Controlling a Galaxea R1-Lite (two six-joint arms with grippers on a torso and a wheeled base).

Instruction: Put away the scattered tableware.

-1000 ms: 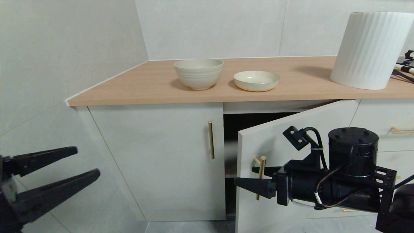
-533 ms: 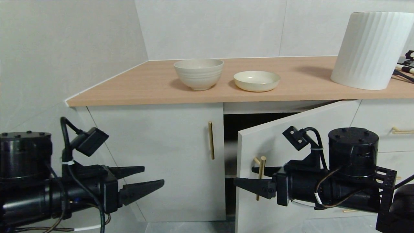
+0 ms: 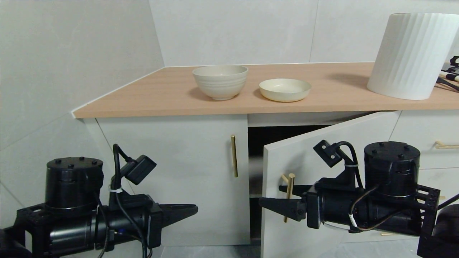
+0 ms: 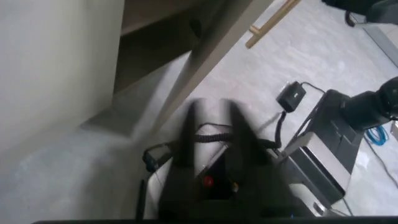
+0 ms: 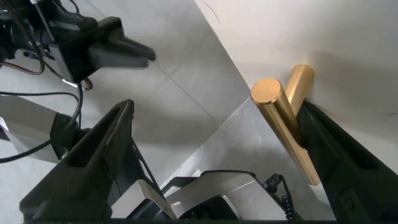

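Note:
A ribbed cream bowl (image 3: 220, 81) and a shallow cream dish (image 3: 284, 89) stand side by side on the wooden countertop (image 3: 150, 100). Below them the right cabinet door (image 3: 322, 143) is ajar. My right gripper (image 3: 270, 194) is open, with its fingers either side of that door's gold handle (image 3: 289, 195); the handle (image 5: 283, 127) lies close to one finger (image 5: 348, 162). My left gripper (image 3: 186, 209) hangs low in front of the shut left door (image 3: 172, 172), turned on edge, its fingers (image 4: 186, 130) slightly apart and holding nothing.
A tall white ribbed container (image 3: 412, 53) stands at the right of the counter, with dark utensils (image 3: 448, 76) behind it. The left door has a vertical gold handle (image 3: 233, 155). A tiled wall (image 3: 71, 53) closes the left side. Drawers (image 3: 430, 143) are at the right.
My left arm has swung in from the left edge toward the middle, and its gripper has rolled onto its side with the fingers closer together. The right arm and the tableware have not moved.

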